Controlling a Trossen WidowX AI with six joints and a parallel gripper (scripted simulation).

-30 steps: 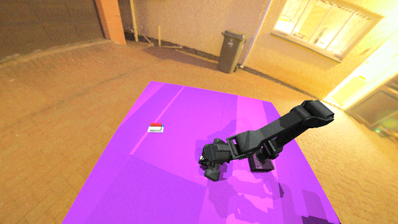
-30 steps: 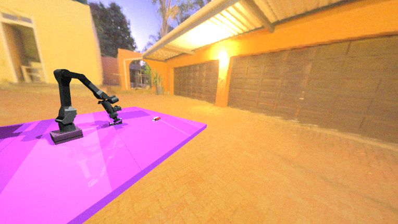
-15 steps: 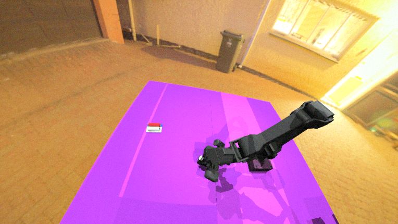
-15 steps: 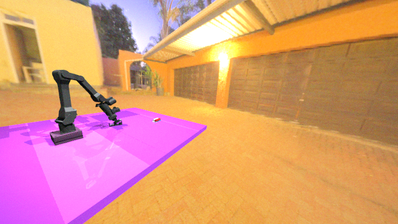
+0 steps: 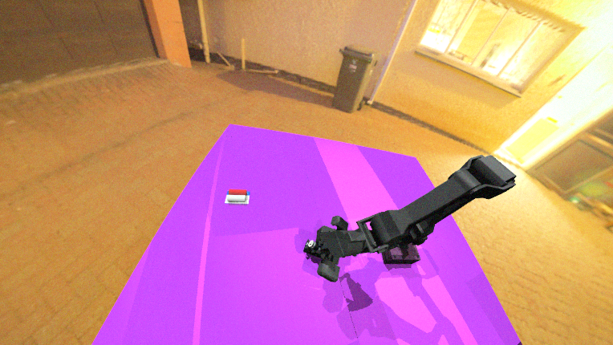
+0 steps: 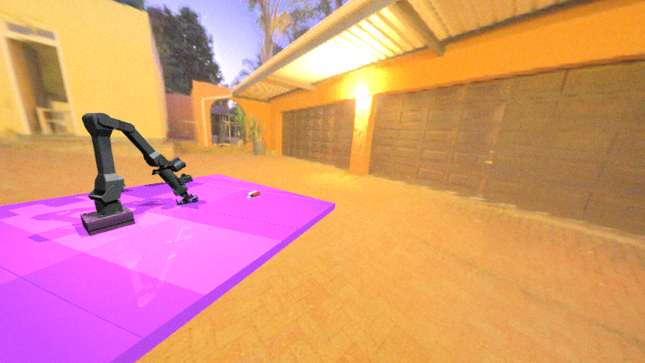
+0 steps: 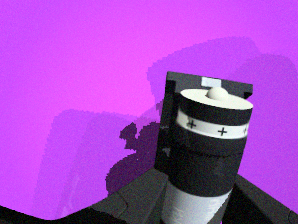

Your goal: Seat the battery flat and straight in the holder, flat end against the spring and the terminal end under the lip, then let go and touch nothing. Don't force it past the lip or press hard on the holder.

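My gripper [image 5: 312, 250] [image 6: 186, 198] [image 7: 196, 179] is shut on the battery [image 7: 206, 156], a black and white cylinder whose capped end points up toward the wrist camera. In the top view the battery [image 5: 310, 246] shows only as a small tip at the fingers. The gripper hangs low over the purple table [image 5: 257, 162] [image 6: 225, 225] [image 7: 67, 30], close to the arm's base. The holder [image 5: 237, 196] [image 6: 253, 193], a small white tray with a red end, lies flat on the table, well away from the gripper towards the far left in the top view. It is out of the wrist view.
The arm's base [image 5: 400, 254] [image 6: 107, 220] stands on the table behind the gripper. The table's edges drop to a brick-paved yard. A grey bin [image 5: 355, 79] stands far off by the wall.
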